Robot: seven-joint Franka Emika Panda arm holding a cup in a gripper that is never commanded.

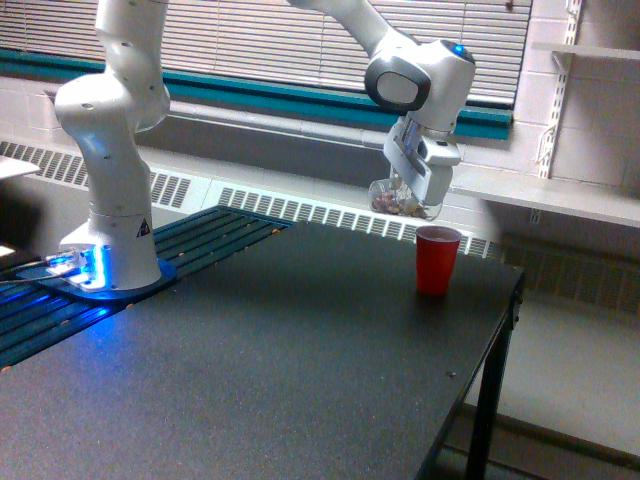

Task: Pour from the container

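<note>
Item one, nearest us: the table, dark, speckled top, bare across the near part, with a black leg at the exterior view's right.

Item two, on the exterior view's left: the arm's white base, standing on a blue-lit disc beside a dark slatted panel.

Item three, toward the table's far right corner: the red cup, opaque, upright, mouth open.

Item four, above that cup and a little to the exterior view's left of it: the hand, pointing sideways from a white wrist, clamped on the container. We note the container as a small clear cup, held in the air and tilted, with brownish-pink bits showing through its wall. It hangs clear of the red cup, touching neither it nor the table. We cannot tell whether anything is leaving its mouth.

Item five, behind the table: a long white vent grille along the wall, a teal ledge under closed blinds, and a white shelf on the exterior view's right.
</note>
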